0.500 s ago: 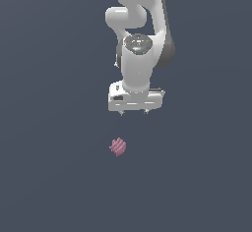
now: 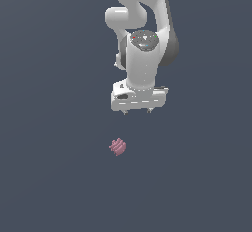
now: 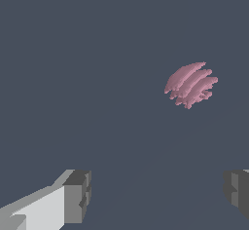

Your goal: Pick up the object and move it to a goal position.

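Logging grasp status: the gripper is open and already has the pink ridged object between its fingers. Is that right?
Not quite. The gripper is open, but the pink ridged object is not between its fingers; it lies apart on the surface. The exterior view shows the gap, and the wrist view agrees.

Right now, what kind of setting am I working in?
Most likely a bare simulated test scene, not a real room: a flat, featureless grey ground, one pink ridged object lying on it, and the white arm's gripper above.
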{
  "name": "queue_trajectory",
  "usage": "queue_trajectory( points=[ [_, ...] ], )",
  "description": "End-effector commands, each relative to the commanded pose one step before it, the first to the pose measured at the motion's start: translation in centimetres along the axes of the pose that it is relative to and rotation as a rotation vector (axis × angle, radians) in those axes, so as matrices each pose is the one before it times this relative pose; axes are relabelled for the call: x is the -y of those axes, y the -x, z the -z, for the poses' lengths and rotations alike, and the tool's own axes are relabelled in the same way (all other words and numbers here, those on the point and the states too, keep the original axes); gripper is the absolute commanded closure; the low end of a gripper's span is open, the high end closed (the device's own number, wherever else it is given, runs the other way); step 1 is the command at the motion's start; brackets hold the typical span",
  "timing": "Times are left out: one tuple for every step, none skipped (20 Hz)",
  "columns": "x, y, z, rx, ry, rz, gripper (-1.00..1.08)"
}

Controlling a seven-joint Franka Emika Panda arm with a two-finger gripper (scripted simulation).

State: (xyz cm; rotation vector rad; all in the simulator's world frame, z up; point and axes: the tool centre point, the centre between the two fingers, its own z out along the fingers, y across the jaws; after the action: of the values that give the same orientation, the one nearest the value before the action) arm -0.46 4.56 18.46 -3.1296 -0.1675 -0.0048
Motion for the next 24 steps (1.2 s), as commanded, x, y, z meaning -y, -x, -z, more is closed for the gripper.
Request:
queue_trajectory(
  points=[
    [0.254,-0.03,0.194,0.00032,0.00179,0.01136,-0.92],
    [0.009,0.006,-0.009,0.0,0.0,0.0,-0.92],
    [-0.071,-0.001,-0.038,-0.00001,-0.00039,-0.00282,-0.92],
    [-0.05,-0.029,-0.043,0.00002,-0.0003,-0.00371,-0.92],
    [-0.049,-0.059,-0.046,0.00005,-0.00028,-0.00497,-0.92],
    [-0.062,-0.085,-0.058,0.00008,-0.00033,-0.00665,-0.92],
    [-0.08,-0.106,-0.075,0.0001,-0.00042,-0.00845,-0.92],
    [-0.099,-0.124,-0.094,0.00012,-0.00052,-0.01021,-0.92],
    [-0.119,-0.143,-0.113,0.00014,-0.0006,-0.01196,-0.92],
    [-0.135,-0.163,-0.13,0.00016,-0.00066,-0.01367,-0.92],
    [-0.151,-0.184,-0.147,0.00018,-0.0007,-0.01532,-0.92],
    [-0.163,-0.206,-0.164,0.0002,-0.00073,-0.01697,-0.92],
    [-0.175,-0.229,-0.181,0.00022,-0.00073,-0.01862,-0.92],
    [-0.189,-0.25,-0.199,0.00024,-0.00073,-0.02024,-0.92],
    [-0.202,-0.273,-0.218,0.00026,-0.00072,-0.02195,-0.92],
    [-0.213,-0.296,-0.238,0.00027,-0.00069,-0.02364,-0.92],
    [-0.224,-0.32,-0.258,0.00028,-0.00064,-0.02533,-0.92],
    [-0.234,-0.344,-0.279,0.00028,-0.00057,-0.02704,-0.92],
    [-0.243,-0.368,-0.301,0.00027,-0.00048,-0.02875,-0.92],
    [-0.249,-0.393,-0.323,0.00025,-0.00037,-0.03043,-0.92],
    [-0.255,-0.418,-0.346,0.00022,-0.00024,-0.03211,-0.92],
    [-0.258,-0.442,-0.369,0.00017,-0.00009,-0.03369,-0.92],
    [-0.251,-0.45,-0.379,0.00009,0.00008,-0.03405,-0.92],
    [-0.24,-0.452,-0.383,0.00001,0.00024,-0.03393,-0.92]
  ],
)
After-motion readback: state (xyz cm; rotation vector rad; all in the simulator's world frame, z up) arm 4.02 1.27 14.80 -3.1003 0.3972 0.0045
